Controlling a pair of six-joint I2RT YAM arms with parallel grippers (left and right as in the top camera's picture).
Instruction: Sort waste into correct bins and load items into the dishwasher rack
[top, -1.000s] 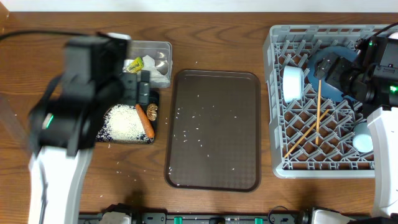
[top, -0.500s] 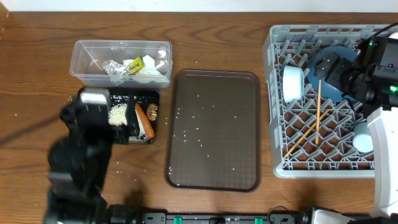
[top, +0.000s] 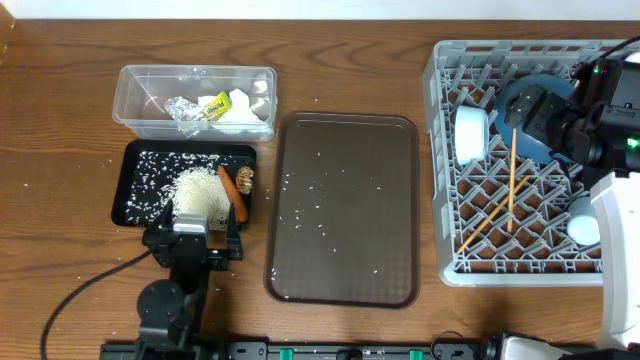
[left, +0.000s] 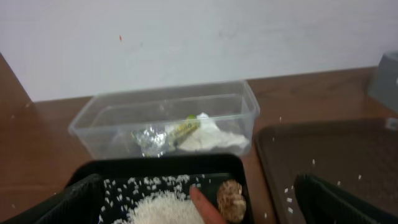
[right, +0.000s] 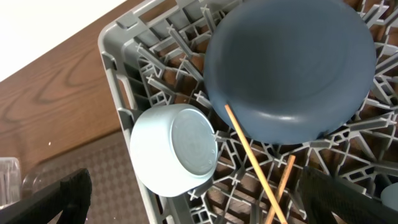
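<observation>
1. The left hand (top: 194, 240) hovers high at the near edge of the shallow black rectangular tray (top: 124, 190). Its fingers are spread wide apart and hold nothing.
2. Just beyond it in that tray lie a heap of white rice (top: 195, 187), an orange carrot (top: 232, 190) and a brown food lump (top: 245, 178), with loose grains scattered over the tray floor.
3. Behind the tray, the clear plastic rectangular tub (top: 124, 100) holds a silver foil ball (top: 182, 108), a yellow-green wrapper (top: 213, 106) and a crumpled white napkin (top: 245, 113).
4. The right hand (top: 522, 108) hovers over the large square grey plastic rack (top: 446, 200), its fingers also wide apart and holding nothing.
5. Under it a large dark blue dish (right: 292, 68) leans among the pegs, with a white bowl (top: 471, 133) on its side just beside it. Thin wooden chopsticks (top: 511, 180) lie across the lattice and a small blue cup (top: 583, 222) sits near the right rim. I cannot find a pink cup.
6. Stray rice grains dot the large brown serving tray (top: 345, 150) and the wooden desk (top: 60, 130).
7. Judgement: sorting and loading look essentially done. What remains is the stray rice, which is too fine to pinch. The next move probably calls for tipping the serving tray towards the black tray, or parking both arms.
</observation>
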